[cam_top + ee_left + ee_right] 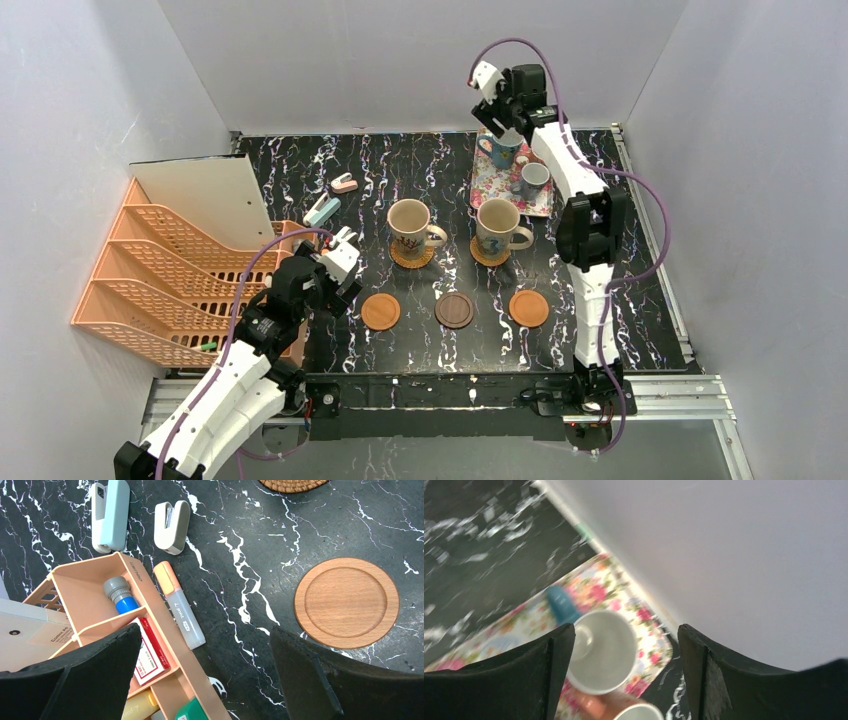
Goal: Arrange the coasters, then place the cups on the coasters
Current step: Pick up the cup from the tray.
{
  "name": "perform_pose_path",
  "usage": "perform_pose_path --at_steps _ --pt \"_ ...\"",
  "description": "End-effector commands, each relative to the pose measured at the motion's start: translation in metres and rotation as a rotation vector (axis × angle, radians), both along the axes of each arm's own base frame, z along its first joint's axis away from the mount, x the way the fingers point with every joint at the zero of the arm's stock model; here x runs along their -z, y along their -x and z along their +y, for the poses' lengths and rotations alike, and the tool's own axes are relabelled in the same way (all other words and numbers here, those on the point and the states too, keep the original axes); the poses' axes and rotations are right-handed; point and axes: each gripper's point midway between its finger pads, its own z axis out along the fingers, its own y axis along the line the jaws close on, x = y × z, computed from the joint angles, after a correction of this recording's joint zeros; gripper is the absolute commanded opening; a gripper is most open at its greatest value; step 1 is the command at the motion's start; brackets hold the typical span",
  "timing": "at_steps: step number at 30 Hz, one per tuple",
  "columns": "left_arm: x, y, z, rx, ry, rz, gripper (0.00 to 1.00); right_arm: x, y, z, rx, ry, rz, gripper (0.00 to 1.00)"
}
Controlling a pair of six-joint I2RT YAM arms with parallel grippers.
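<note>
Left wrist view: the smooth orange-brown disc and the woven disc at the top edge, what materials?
The smooth orange-brown round coaster looks like wood with a matte finish: it shows fine grain lines and a recessed centre inside a raised rim. The woven orange round coaster looks like rattan or a similar plant fibre: braided strands show, though only its edge is in view.

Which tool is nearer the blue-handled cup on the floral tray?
Right. The right tool hangs above the blue-handled cup; the left tool is far off, by the orange desk organizer.
</note>
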Motion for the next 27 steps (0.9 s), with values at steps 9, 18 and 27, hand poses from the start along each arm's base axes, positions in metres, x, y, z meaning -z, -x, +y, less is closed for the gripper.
perform_pose_path --at_steps 9,18,27 --pt "0.003 -0.001 0.004 -0.019 -0.009 -0.004 0.98 -0.028 -0.067 0.023 0.371 0.071 -0.451 0.87" --pt "0.003 0.000 0.004 -0.017 -0.008 -0.003 0.98 0.008 -0.060 0.029 0.318 0.093 -0.342 0.88" --pt "0.002 0.000 0.004 -0.017 -0.005 -0.008 0.98 0.029 -0.053 0.023 0.301 0.117 -0.250 0.88"
